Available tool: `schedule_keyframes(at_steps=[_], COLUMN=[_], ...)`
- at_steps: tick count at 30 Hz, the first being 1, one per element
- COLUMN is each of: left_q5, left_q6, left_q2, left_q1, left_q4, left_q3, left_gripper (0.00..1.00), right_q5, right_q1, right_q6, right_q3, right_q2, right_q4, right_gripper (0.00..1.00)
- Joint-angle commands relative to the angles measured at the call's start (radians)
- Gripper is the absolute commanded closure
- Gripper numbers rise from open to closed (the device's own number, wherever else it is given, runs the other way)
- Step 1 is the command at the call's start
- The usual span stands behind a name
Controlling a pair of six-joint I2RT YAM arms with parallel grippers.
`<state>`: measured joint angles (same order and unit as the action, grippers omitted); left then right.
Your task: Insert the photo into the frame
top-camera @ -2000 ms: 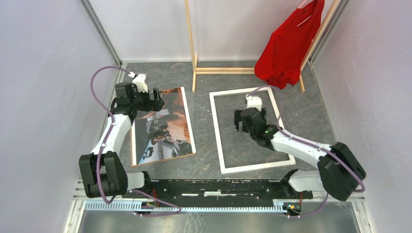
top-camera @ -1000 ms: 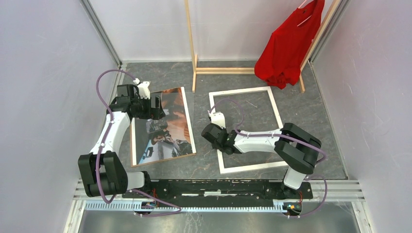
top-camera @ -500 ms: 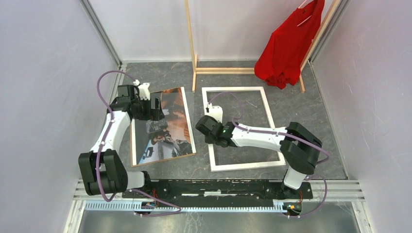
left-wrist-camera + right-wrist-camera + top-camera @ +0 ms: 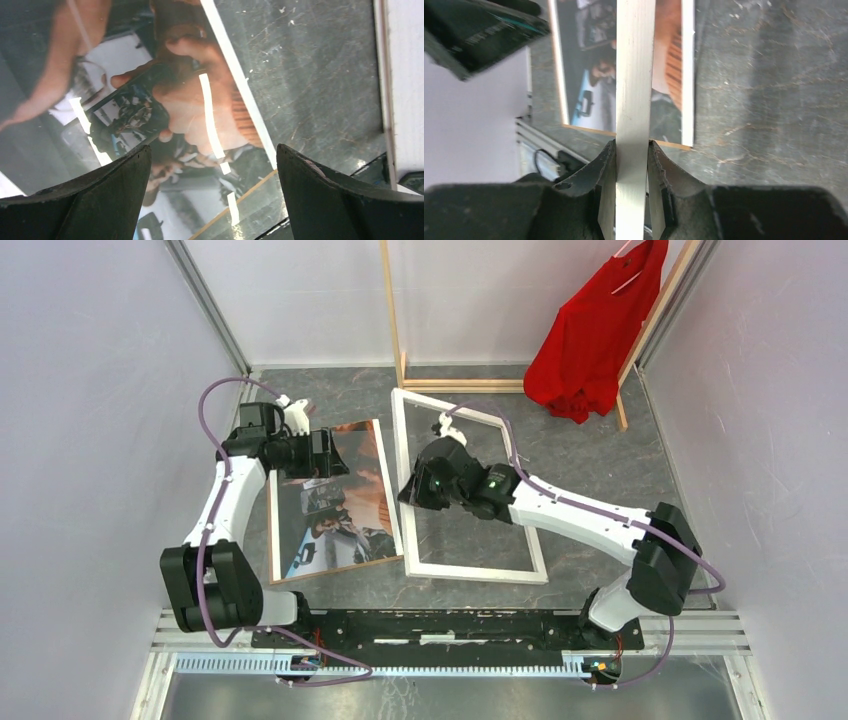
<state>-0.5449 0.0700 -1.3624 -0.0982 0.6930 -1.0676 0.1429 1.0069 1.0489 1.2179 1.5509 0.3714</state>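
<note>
The photo [image 4: 335, 510] lies face up on the floor at the left, its print of people also filling the left wrist view [image 4: 150, 100]. My left gripper [image 4: 325, 452] hovers open over its far end, fingers wide apart [image 4: 212, 147] with nothing between them. The frame [image 4: 475, 572], white front up, sits just right of the photo, raised and tilted along its left side. My right gripper [image 4: 413, 490] is shut on that left bar. In the right wrist view the pale bar [image 4: 635, 60] runs between the closed fingers [image 4: 632, 145], with the photo [image 4: 584, 75] below it.
A tall wooden clothes rack [image 4: 465, 385] with a red shirt [image 4: 590, 330] stands at the back, close behind the frame's far edge. Pale walls close in both sides. The arms' base rail [image 4: 450, 625] runs along the near edge.
My right gripper closed on the frame's left bar, pulled the frame left toward the photo and lifted that side. The left arm has barely moved and stays open.
</note>
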Motion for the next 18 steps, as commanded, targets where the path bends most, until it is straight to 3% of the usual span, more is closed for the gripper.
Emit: schedule_keyframes(at_steps=[1,12,15,18], left_q5=[-0.101,0.006,0.048,0.089], left_q6=[-0.094,-0.242,-0.267,-0.277], left_q2=[0.058,0.150,0.116,0.088], left_q1=[0.024,0.239,0.279,0.320], left_q4=[-0.002,-0.158,-0.159,-0.159], left_q3=[-0.034,-0.086,-0.121,-0.149], left_gripper=[0.00,0.00,0.00,0.00], right_q5=[-0.123,-0.226,-0.249,-0.269], right_q1=[-0.019,-0.021,-0.024,-0.037], right_q6=[0.043,0.121,0.123,0.114], right_q3=[0.134,0.143,0.146,0.147], right_q2=[-0.071,-0.134,-0.143,-0.142], right_q4=[-0.060,-0.142,-0.155,-0.154], right_gripper=[0.98,0.98,0.92,0.78])
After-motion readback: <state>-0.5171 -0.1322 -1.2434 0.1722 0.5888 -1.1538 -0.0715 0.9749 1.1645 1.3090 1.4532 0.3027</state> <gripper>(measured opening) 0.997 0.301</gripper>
